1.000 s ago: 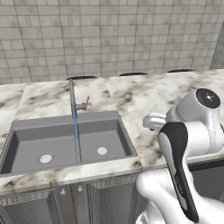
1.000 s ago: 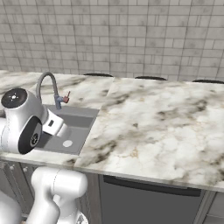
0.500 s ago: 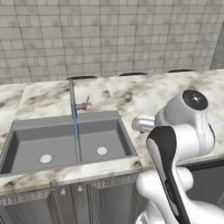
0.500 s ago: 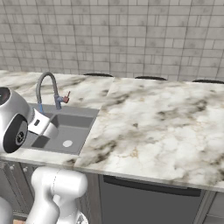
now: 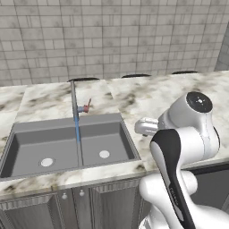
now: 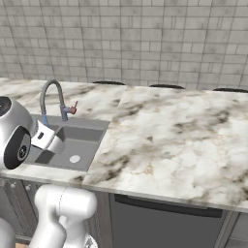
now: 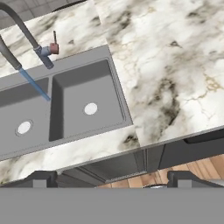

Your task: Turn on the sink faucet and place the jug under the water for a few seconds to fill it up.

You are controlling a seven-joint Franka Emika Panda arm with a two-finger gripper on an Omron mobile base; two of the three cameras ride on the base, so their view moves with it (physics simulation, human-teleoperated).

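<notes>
Marble table [image 7: 175, 65] under a grey tiled wall [image 5: 116, 40] holds the sink [image 7: 98, 74] ahead of the wide-open jaws; water [image 7: 37, 85] runs.

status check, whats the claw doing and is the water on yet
Claw open, empty, back at the counter edge. Faucet running, water falling onto the divider of the sink. Jug not spotted. Nothing in the way.

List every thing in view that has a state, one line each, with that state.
sink faucet: on, spout over the divider between the basins.
water: running, a thin blue stream falling into the sink.
sink: both basins hold no objects; a drain shows in each.
gripper: open, holding nothing, above the counter's front edge.
</notes>
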